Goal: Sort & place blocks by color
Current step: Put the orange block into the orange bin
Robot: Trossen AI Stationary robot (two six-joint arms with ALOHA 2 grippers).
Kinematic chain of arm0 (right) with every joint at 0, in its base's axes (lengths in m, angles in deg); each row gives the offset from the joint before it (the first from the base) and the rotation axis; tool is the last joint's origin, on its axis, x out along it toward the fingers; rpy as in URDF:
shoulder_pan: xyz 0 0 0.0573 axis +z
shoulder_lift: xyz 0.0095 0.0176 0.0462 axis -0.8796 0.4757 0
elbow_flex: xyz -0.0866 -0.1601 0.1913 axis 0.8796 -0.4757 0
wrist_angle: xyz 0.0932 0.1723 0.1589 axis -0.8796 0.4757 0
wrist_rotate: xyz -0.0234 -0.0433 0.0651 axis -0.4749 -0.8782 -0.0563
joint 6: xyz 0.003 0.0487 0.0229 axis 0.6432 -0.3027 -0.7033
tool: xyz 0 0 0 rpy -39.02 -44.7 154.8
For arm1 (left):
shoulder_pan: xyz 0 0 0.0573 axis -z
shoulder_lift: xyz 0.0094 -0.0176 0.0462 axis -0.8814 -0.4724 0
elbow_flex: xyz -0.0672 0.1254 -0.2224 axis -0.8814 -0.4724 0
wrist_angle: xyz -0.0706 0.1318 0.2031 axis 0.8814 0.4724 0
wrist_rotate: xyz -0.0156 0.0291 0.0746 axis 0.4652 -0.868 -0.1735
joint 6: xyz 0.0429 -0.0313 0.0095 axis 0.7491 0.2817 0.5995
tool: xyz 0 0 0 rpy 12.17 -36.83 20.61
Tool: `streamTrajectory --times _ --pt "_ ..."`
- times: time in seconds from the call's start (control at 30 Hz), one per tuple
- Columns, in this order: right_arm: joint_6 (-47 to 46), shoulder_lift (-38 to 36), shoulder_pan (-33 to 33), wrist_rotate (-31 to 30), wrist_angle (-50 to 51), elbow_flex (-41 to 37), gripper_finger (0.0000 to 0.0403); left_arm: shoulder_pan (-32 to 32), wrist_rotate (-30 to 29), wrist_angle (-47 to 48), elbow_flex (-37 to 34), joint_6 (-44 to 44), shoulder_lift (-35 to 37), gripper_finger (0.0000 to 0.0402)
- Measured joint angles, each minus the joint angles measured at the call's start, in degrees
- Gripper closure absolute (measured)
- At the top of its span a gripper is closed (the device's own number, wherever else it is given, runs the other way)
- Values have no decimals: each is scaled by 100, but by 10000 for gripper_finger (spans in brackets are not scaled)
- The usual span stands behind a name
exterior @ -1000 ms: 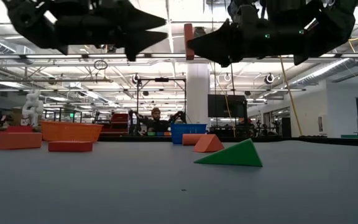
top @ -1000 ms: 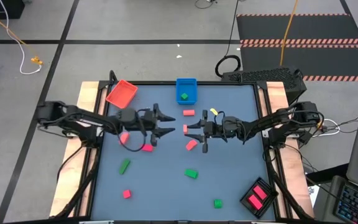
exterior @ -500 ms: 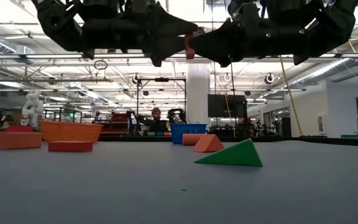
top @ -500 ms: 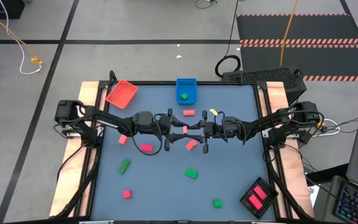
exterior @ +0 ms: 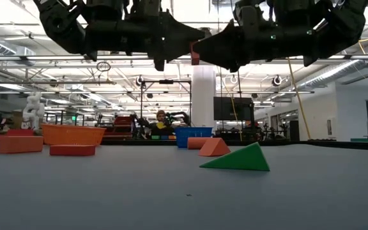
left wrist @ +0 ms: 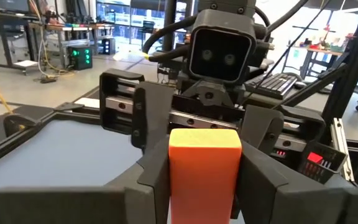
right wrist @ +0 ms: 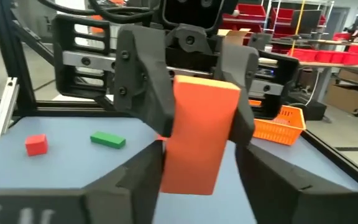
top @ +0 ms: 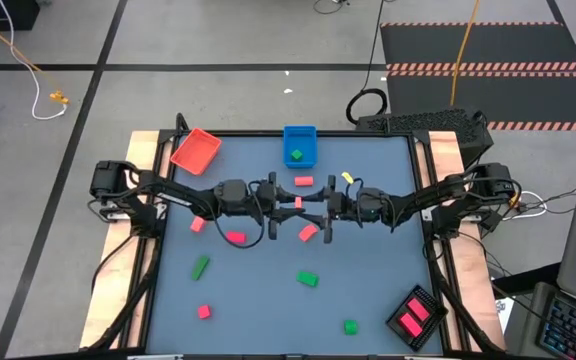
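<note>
L gripper point(top: 286, 204) clamps red block, R gripper point(top: 308, 205) opening around it | pink block point(top: 308, 232) under | blue tray point(top: 299, 133) behind

Grey table point(top: 368, 270), scattered blocks point(top: 308, 279), trays point(top: 300, 145)

Red block point(top: 297, 204), dark fingers point(left wrist: 151, 168)

Bright, even light from ceiling strips – glare at 12 o'clock in the low view; soft shadows; wrist views blur nearest surfaces.
</note>
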Motion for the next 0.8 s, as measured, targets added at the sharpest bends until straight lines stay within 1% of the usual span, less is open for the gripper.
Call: streamTrajectory --times 0.1,0.17,0.37,0.47,0.53,0.63,0.73,0.8 --pt "7 0 -1 -11 8 0 170 2 26 17 0 -5 0 271" --pt "7 0 -1 -13 61 -2 161 -19 31 15 0 -4 0 271" --pt "18 0 -1 -17 310 -2 157 -255 40 2 -7 -158 253 271" --pt "93 -2 -1 -17 320 -2 159 -370 2 431 -7 -132 553 271" --pt "150 -2 -1 -17 317 -2 159 -461 -298 986 -7 -7 847 271" --pt "162 -2 -1 -15 320 -2 159 -660 -1157 1995 -7 154 1351 271" --pt "162 -2 -2 -14 318 -2 159 -916 -1999 3148 -7 117 1882 271" --pt "162 -2 -1 -13 318 -2 159 -1082 -2471 3706 -7 39 2193 271"
